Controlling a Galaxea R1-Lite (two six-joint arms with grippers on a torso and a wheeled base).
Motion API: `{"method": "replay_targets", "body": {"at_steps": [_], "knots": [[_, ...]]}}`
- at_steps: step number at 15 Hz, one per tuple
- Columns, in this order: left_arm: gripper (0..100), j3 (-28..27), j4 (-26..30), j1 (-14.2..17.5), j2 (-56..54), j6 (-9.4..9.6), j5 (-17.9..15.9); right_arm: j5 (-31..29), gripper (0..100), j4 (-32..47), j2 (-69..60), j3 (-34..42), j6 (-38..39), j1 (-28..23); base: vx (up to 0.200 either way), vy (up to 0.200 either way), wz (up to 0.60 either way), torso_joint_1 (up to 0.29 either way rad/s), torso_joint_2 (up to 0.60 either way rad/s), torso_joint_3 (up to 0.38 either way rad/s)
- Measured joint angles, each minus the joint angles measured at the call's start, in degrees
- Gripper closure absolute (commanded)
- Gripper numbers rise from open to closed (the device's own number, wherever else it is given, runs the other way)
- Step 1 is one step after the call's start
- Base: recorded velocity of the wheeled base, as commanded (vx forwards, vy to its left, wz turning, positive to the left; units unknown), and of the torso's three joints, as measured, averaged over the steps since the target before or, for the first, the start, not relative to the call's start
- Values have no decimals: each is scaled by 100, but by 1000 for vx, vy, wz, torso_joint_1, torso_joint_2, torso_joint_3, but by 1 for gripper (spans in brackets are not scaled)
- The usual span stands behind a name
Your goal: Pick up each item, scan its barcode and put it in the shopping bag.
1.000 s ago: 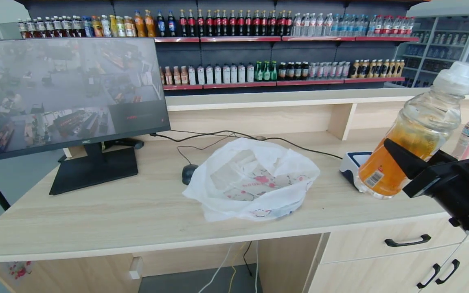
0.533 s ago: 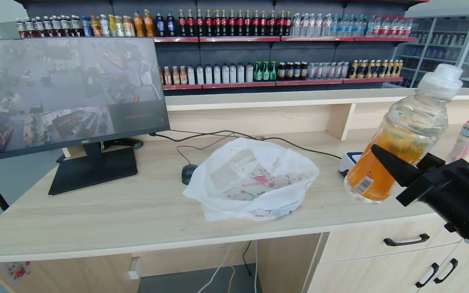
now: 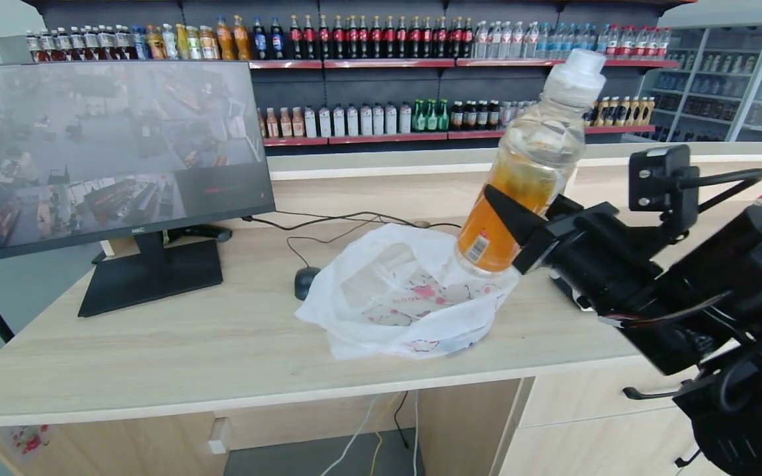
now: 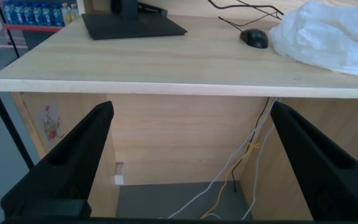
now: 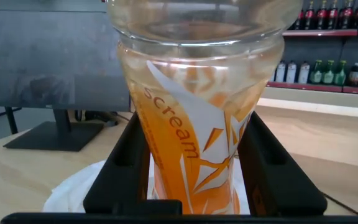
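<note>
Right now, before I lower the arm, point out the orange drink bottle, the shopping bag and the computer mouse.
orange drink bottle (image 3: 520,182), head view, on the orange-filled middle of its body.
shopping bag (image 3: 387,340), head view, on its near outer wall.
computer mouse (image 3: 306,282), head view, on its top.

This is a shop, seen from behind the checkout counter (image 3: 222,330). On the far wall, long shelves (image 3: 387,64) with red edges carry rows of drink bottles (image 3: 354,36), sorted by kind. At the far right stands a cooler (image 3: 718,86) with glass doors and more drinks inside. On the left of the counter, a monitor (image 3: 110,145) shows camera views of shop aisles. Near it lie a mouse (image 3: 306,283) and a white plastic shopping bag (image 3: 407,297).
</note>
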Motion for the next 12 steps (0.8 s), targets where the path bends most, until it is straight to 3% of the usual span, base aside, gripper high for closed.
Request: {"method": "replay_targets", "body": {"at_steps": [7, 12], "knots": [[0, 0, 0, 0, 0, 9, 0, -216, 100, 798, 1642, -2011, 300, 344, 0, 0, 0, 0, 0, 0], [0, 0, 0, 0, 0, 6, 0, -210, 100, 1207, 2472, -2899, 453, 369, 0, 0, 0, 0, 0, 0]]}}
